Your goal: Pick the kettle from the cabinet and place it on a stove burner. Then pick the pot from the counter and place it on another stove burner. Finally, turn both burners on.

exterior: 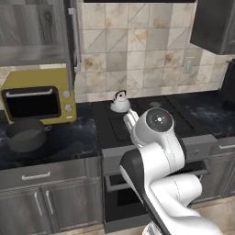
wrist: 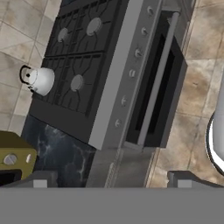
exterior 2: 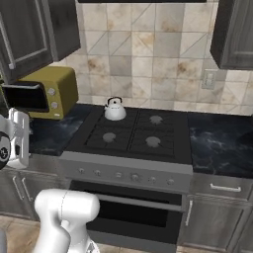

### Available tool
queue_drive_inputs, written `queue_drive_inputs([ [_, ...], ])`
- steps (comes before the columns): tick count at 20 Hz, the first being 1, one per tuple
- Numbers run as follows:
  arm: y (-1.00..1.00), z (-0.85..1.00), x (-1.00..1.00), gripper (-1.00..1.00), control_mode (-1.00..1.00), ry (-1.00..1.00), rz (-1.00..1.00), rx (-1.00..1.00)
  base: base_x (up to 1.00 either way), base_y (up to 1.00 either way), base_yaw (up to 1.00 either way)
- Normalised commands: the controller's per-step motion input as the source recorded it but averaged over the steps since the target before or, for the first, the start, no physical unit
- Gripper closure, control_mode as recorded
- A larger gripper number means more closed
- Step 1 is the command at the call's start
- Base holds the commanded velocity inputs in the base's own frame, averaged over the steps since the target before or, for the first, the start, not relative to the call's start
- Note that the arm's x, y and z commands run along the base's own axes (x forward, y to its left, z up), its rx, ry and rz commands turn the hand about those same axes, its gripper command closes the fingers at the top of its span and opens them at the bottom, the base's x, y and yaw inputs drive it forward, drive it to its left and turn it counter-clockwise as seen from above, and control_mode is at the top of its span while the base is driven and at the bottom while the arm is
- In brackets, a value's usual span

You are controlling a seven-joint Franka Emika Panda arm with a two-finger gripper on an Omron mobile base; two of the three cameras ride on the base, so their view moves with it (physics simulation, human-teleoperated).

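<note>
Claw (wrist: 111, 180) state first: in the hand view its two dark tips stand wide apart at the bottom with nothing between them, so it is open and empty, looking down over the cooktop (wrist: 78, 65) and the oven front; the kettle (wrist: 40, 80) sits on the burner at the stove's back corner nearest the yellow microwave (wrist: 13, 159), well apart from the claw. From the left base view, the pot (exterior: 25, 134) rests on the surface (exterior: 69, 142) in front of the microwave, off to the arm's left and well clear of the wrist, which hangs over the stove's front edge. It looks rigid, smooth metal, probably heavier than the kettle and likely to slip under flat pads; I would judge the thin rim wall, pinched from above, a surer hold than the small side handles. From the right base view, the kettle stands on the rear left burner and three burners (exterior 2: 153, 142) are free; the wrist sits at the far left edge, over the surface
</note>
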Motion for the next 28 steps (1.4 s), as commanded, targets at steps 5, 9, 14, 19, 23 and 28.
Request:
queue_drive_inputs([
  [5,0.00,0.00,0.00,-1.00,1.00,0.00,0.00,0.00,-0.24,0.48,0.00],
  [9,0.00,0.00,0.00,-1.00,1.00,0.00,0.00,0.00,-0.20,0.50,0.00],
  [14,0.00,0.00,0.00,-1.00,1.00,0.00,0.00,0.00,-0.15,0.51,0.00],
  [19,0.00,0.00,0.00,-1.00,1.00,0.00,0.00,0.00,-0.04,0.55,0.00],
  [23,0.00,0.00,0.00,-1.00,1.00,0.00,0.00,0.00,0.00,0.56,0.00],
  [28,0.00,0.00,0.00,-1.00,1.00,0.00,0.00,0.00,0.10,0.47,-0.01],
])
